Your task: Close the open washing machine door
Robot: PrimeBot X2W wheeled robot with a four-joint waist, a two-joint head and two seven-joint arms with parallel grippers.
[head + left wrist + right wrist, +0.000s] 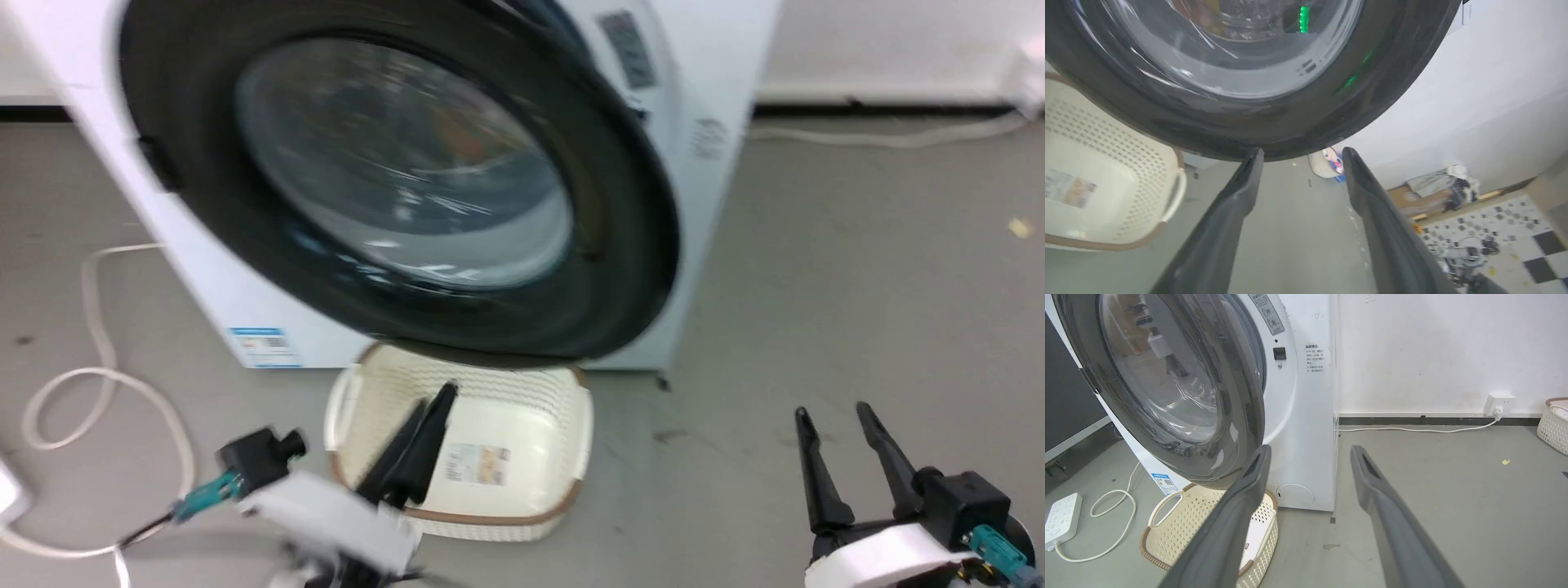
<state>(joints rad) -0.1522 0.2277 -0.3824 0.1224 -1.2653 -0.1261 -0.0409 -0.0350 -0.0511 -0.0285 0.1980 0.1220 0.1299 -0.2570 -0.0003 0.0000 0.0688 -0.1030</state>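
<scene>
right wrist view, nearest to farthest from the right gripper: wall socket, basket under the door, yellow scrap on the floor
From the right gripper:
1. basket, low left, under the washing machine door
2. yellow scrap, on the floor to the right
3. wall socket, on the far wall, right

Long dark tapered jaws, white wrist shells (pixel 886 555), black boxy mounts (pixel 963 494), teal cable connectors (pixel 992 545)

The washing machine door (pixel 629 245), large and round with a wide glossy black rim and bulging clear glass centre, stands upright and partly open, hinged at its left, its right edge swung off the white washing machine (pixel 1298 416).
</scene>
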